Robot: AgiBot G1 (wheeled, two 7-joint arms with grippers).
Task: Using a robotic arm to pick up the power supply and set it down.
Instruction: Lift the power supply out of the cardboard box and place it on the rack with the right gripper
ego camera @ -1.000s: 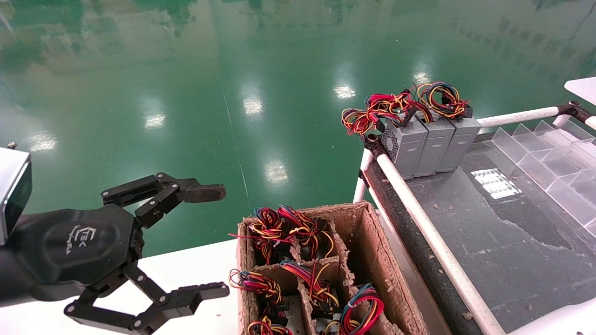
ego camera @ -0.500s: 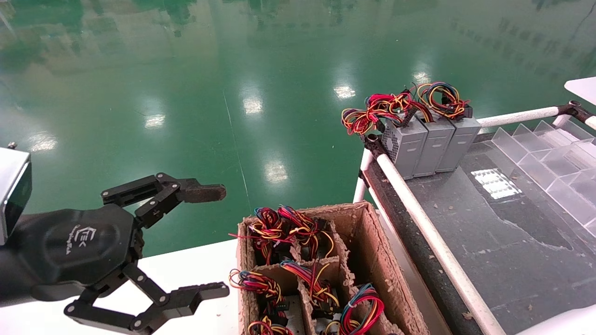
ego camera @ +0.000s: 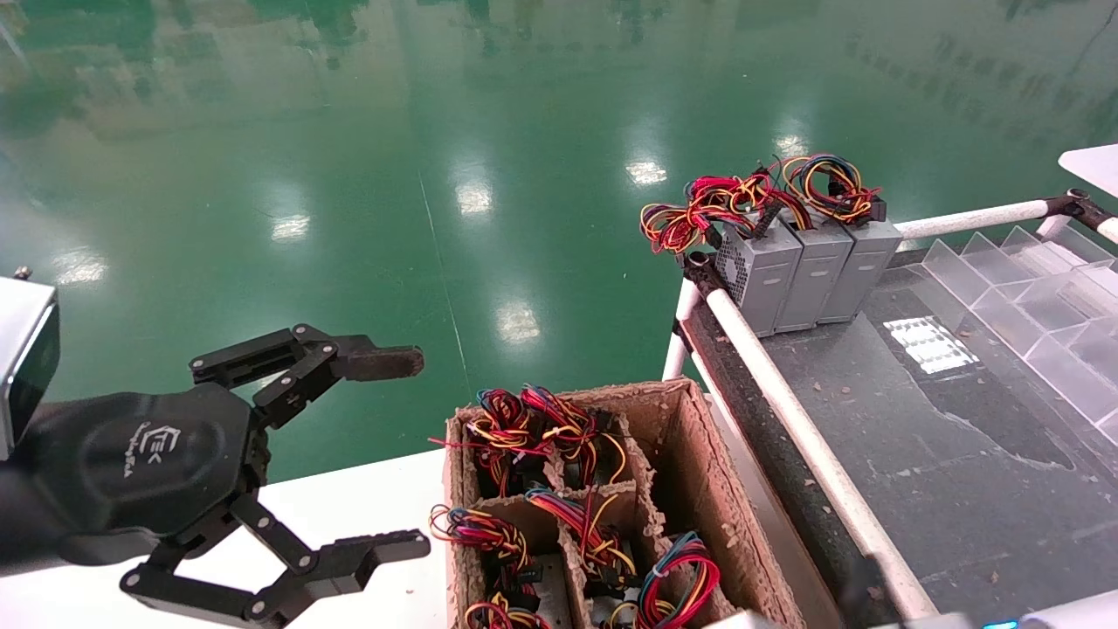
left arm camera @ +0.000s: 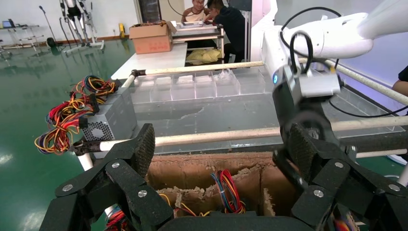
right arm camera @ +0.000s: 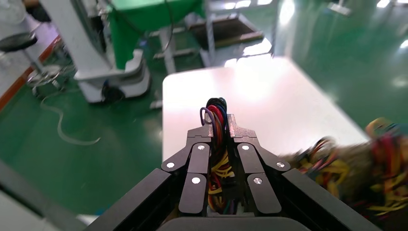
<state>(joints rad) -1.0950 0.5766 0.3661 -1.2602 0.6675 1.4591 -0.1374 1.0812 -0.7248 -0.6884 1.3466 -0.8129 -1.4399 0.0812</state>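
The dark worktop (ego camera: 961,454) is carrying 3 grey units (ego camera: 808,271) at its far corner. Beside the cardboard box (ego camera: 699,489), the left pincer (ego camera: 415,452) is hovering spread. The right pincer (right arm camera: 219,126) is pinching the power supply (right arm camera: 217,159) by its wire loop, which is pointing past the fingertips. Its body is hidden, so the long axis is unclear.

Cardboard box (ego camera: 699,489), divided into compartments, worn edges, near centre. White bench (ego camera: 367,507) carrying it, left. Dark conveyor surface (ego camera: 943,454) with white tube rail (ego camera: 786,411), right. Clear plastic dividers (ego camera: 1031,306), far right. Glossy green floor (ego camera: 349,175) beyond.
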